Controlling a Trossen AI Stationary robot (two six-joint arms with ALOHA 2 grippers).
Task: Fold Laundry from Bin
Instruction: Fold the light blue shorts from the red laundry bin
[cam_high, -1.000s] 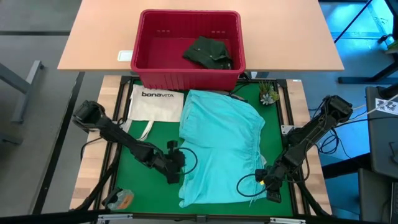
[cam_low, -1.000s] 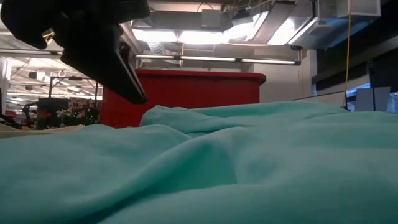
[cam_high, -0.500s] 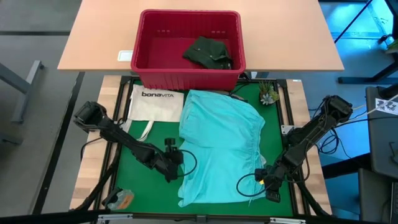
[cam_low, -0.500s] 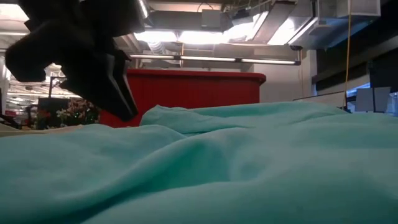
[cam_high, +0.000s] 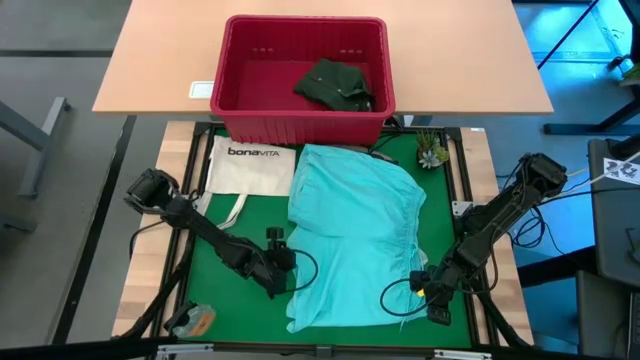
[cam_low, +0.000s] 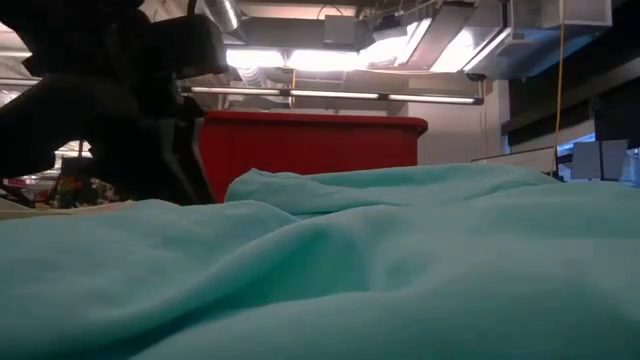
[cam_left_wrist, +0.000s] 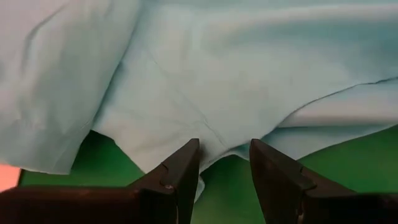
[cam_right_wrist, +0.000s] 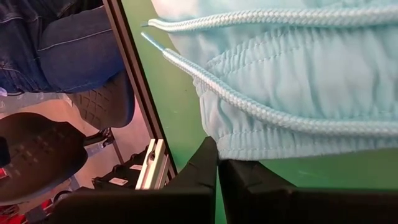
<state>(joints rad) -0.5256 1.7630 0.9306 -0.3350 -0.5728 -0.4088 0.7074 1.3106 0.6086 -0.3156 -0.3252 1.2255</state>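
A light turquoise cloth garment (cam_high: 355, 235) with a gathered waistband and white drawstrings (cam_right_wrist: 267, 106) is seen spread flat on the green table mat (cam_high: 235, 215). The left gripper (cam_high: 281, 270) is poised low at the garment's left edge, its dark fingers (cam_left_wrist: 177, 177) parted a little, with nothing held between them. The right gripper (cam_high: 437, 303) is set at the waistband's corner, its fingers closed on the cloth. A dark green garment (cam_high: 335, 85) is left lying in the red slotted plastic bin (cam_high: 245, 110) beyond the mat, beside a white "bonaVITA" tote bag (cam_high: 250, 165).
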